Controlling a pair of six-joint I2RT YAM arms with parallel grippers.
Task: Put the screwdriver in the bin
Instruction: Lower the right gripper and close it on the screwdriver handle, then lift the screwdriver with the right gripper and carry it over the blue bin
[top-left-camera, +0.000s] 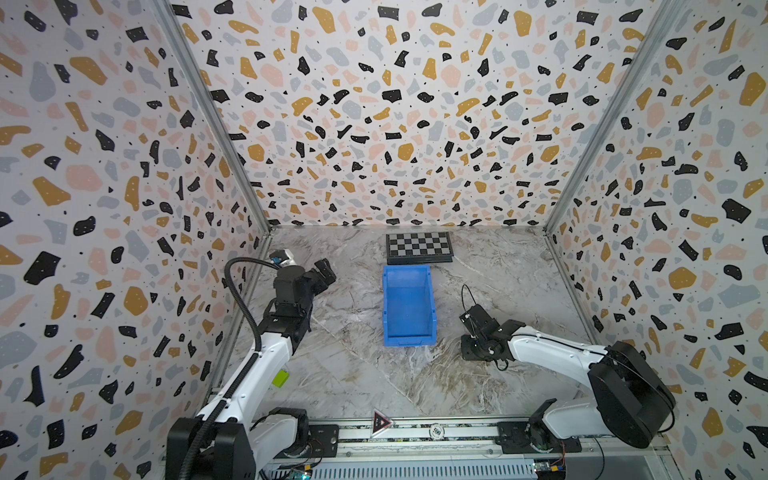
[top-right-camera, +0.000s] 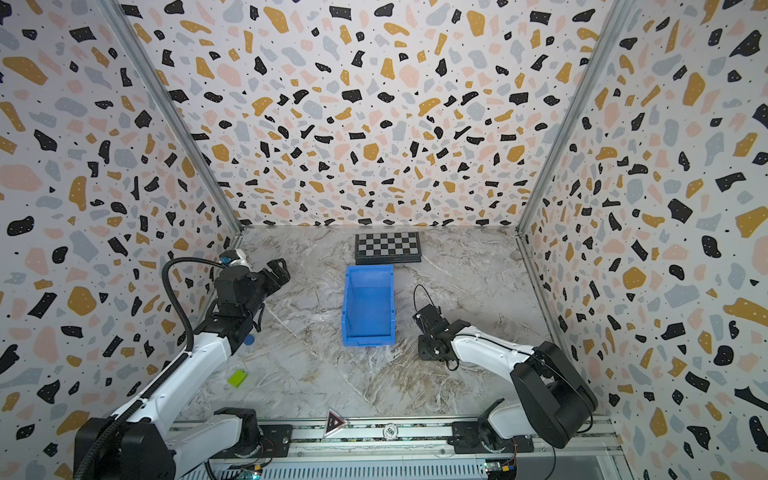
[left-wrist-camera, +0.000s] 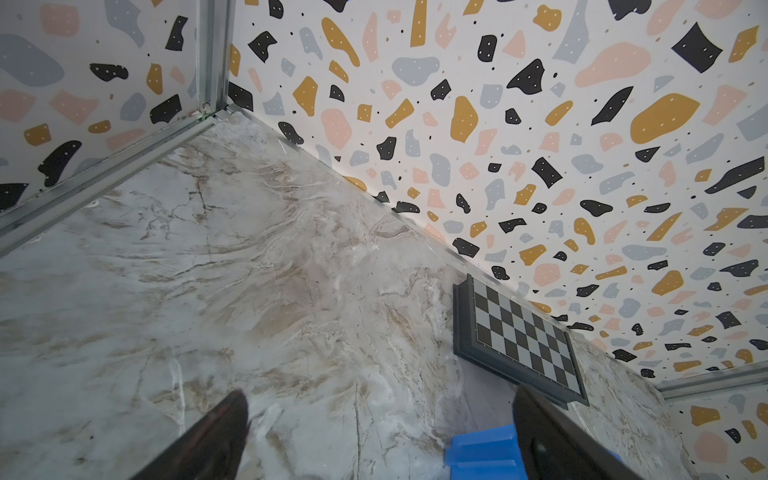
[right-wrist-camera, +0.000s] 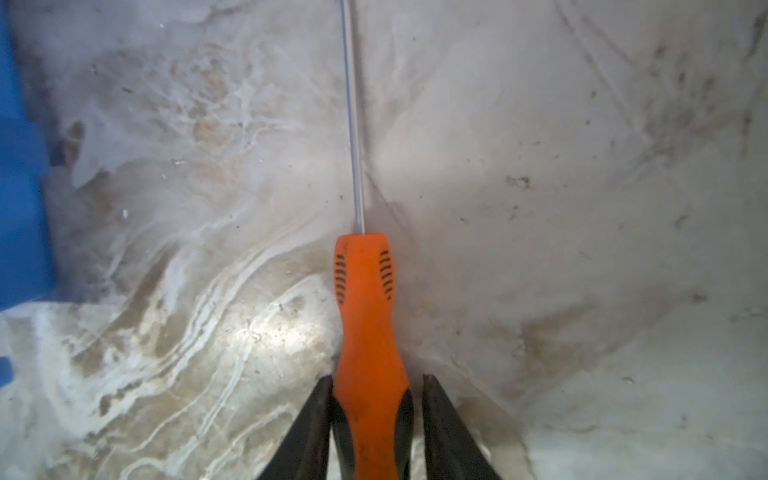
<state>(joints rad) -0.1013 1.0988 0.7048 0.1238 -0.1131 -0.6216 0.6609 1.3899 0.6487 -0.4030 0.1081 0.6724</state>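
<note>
The screwdriver (right-wrist-camera: 365, 316) lies flat on the marble table, with an orange-and-black handle and a thin shaft (right-wrist-camera: 352, 116) pointing away from the wrist. My right gripper (right-wrist-camera: 377, 378) is shut on the butt end of the handle, one finger on each side. In both top views this gripper (top-left-camera: 471, 351) (top-right-camera: 428, 351) is low on the table, right of the bin, and it hides the screwdriver. The blue bin (top-left-camera: 388, 307) (top-right-camera: 347, 307) stands empty mid-table; its wall (right-wrist-camera: 20, 187) shows beside the screwdriver. My left gripper (top-left-camera: 326, 272) (top-right-camera: 278, 270) (left-wrist-camera: 380, 399) hangs open and empty left of the bin (left-wrist-camera: 478, 453).
A black-and-grey chessboard (top-left-camera: 419, 247) (left-wrist-camera: 523, 336) lies against the back wall just behind the bin. A small green block (top-left-camera: 280, 378) (top-right-camera: 237, 378) sits near the left arm. A triangular marker (top-left-camera: 380, 423) and a round chip (top-left-camera: 436, 432) rest on the front rail. Patterned walls enclose three sides.
</note>
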